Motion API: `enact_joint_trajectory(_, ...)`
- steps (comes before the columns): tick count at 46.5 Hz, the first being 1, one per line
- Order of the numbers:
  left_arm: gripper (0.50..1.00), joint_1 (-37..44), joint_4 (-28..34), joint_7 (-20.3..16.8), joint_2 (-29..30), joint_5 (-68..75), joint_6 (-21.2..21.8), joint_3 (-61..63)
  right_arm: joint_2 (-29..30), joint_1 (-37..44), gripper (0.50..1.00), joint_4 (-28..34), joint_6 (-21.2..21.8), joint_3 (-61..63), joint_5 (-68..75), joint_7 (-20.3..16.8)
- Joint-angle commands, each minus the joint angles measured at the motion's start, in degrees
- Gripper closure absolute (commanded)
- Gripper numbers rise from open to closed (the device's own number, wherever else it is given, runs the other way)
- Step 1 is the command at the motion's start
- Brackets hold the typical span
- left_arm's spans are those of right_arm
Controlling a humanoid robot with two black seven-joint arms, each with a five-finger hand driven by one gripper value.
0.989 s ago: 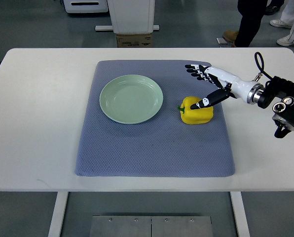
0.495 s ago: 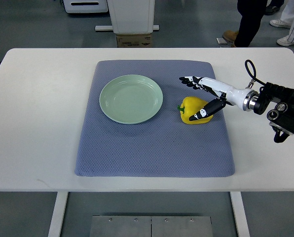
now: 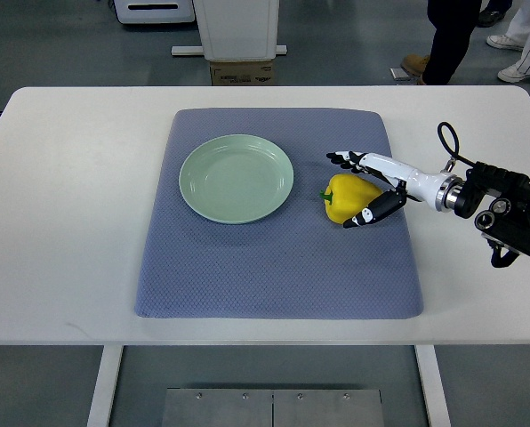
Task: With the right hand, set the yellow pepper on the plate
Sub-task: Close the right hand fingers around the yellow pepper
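Note:
A yellow bell pepper (image 3: 349,196) with a green stem lies on the blue-grey mat (image 3: 274,258), right of a pale green plate (image 3: 236,178). My right hand (image 3: 358,189) comes in from the right edge and is low at the pepper. Its fingers (image 3: 347,159) reach along the pepper's far side and its thumb (image 3: 368,215) along the near side. The hand is open around the pepper, not closed on it. The plate holds nothing. The left arm is out of view.
The mat lies on a white table (image 3: 60,222). A person's legs and shoes (image 3: 443,40) stand beyond the table's far right edge. A white machine base (image 3: 238,36) stands behind the table's far edge.
My right hand has come down and toward me from above the pepper, and now brackets it, fingers on the far side and thumb on the near side. The pepper and plate have not moved.

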Motion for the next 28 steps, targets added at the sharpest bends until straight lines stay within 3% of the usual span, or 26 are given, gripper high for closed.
enact_joint_trajectory(1,0.500,-0.05,-0.03,-0.04,0.00,0.03,0.00,0.00,0.32,-0.01,0.590,-0.37,-0.08,0.01,-0.02,-0.08)
enact_joint_trajectory(12,0.500,-0.05,-0.03,-0.04,0.00,0.03,0.00,0.00,1.02,-0.01,0.670,-1.42,-1.14,0.01,-0.02,-0.09)
enact_joint_trajectory(22,0.500,0.04,-0.03,0.05,0.00,-0.05,0.00,0.00,1.11,-0.01,0.793,-2.39,-1.14,0.01,0.07,-0.17)
enact_joint_trajectory(28,0.500,0.04,-0.03,0.05,0.00,0.03,0.00,0.00,1.11,0.17,0.960,-2.48,-1.14,0.09,0.07,-0.35)
